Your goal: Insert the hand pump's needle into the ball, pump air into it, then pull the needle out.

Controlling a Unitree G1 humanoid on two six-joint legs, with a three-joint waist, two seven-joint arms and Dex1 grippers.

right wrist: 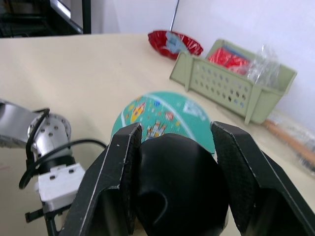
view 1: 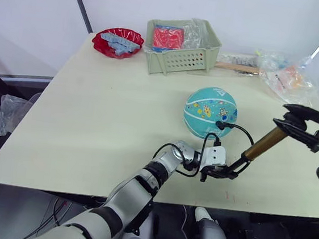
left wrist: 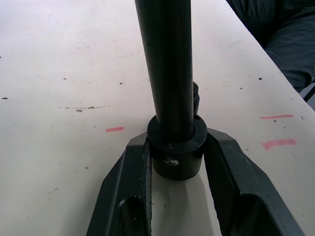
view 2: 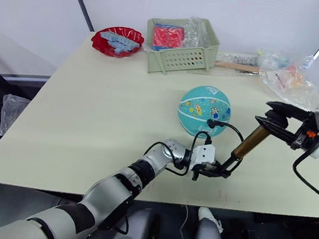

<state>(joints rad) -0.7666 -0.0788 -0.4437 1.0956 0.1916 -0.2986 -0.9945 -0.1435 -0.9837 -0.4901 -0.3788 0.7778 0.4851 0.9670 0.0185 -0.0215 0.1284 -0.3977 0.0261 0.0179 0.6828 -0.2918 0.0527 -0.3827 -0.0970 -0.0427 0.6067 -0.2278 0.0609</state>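
The teal ball (view 1: 210, 111) rests on the table right of centre. The hand pump (view 1: 264, 144) slants across its right side with the bronze barrel tilted. My left gripper (view 1: 223, 172) is shut on the pump's black lower end (left wrist: 175, 156), low over the table. My right gripper (view 1: 294, 119) is shut on the black handle (right wrist: 178, 189) at the upper end. The black hose (view 1: 244, 131) loops from the lower end up to the ball. Its small black fitting (view 1: 221, 125) sits against the ball's near side. The needle's pin is hidden.
A green basket (view 1: 180, 59) holding a red packet and plastic stands at the back centre. A red bowl (view 1: 117, 42) of blue pieces is at the back left. Clear plastic bags (view 1: 286, 77) and a wooden stick (view 1: 236, 66) lie at the back right. The table's front edge (view 1: 156, 200) runs just below my left gripper.
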